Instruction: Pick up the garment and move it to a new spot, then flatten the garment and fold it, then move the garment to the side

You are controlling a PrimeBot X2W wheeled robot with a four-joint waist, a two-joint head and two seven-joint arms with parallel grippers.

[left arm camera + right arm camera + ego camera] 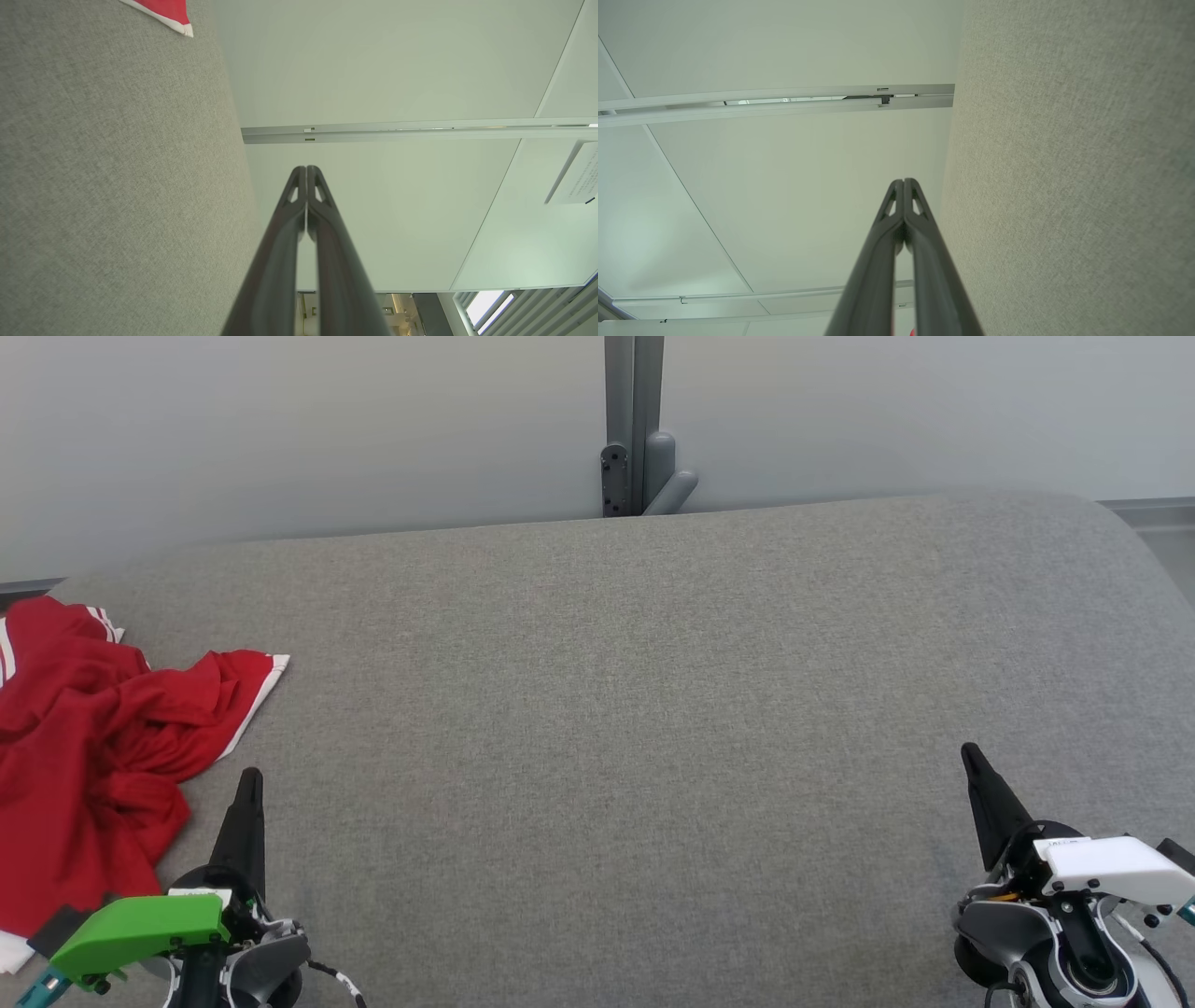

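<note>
Centrally, a wide grey fabric-covered counter point(653, 728), backed by a pale wall point(327, 429) with a grey post point(633, 420) at top centre. At the left edge of the frame, a crumpled red garment point(84, 747) with white trim, lying on the counter. At lower left, just right of the garment, the left tool point(250, 782), fingers point(245, 821) pressed together, gripping nothing. At lower right, well apart from the garment, the right tool point(971, 758), likewise closed and empty, both pointing up the frame.
</note>
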